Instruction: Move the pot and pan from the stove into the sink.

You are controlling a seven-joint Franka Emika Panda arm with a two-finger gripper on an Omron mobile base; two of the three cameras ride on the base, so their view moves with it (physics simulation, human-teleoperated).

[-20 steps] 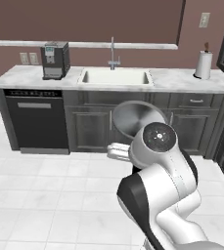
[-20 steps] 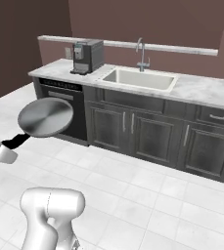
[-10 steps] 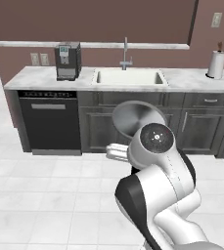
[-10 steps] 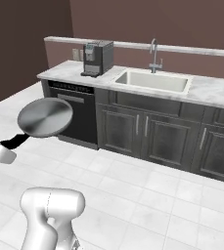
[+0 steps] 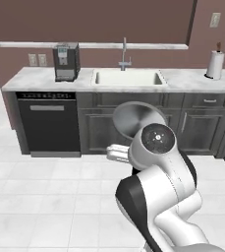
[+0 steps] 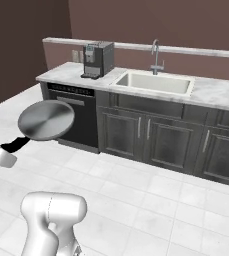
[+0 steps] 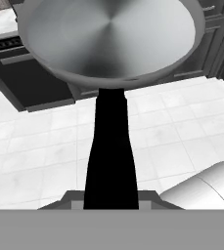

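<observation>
Pan (image 7: 111,39) held out over the floor (image 6: 151,190), jaws clenched on its black handle (image 7: 109,151). Sink (image 5: 127,78) ahead in the tabletop (image 5: 35,78), well apart from pan.

The pan (image 7: 111,39) is shiny silver with a black handle (image 7: 110,151). The sink (image 6: 156,83) is off-white, in a white counter (image 6: 213,95) (with faint grey swirls). The cupboards (image 6: 151,135) are dark grey, the wall (image 5: 109,22) brown, the floor (image 6: 151,200) white tiles.
</observation>
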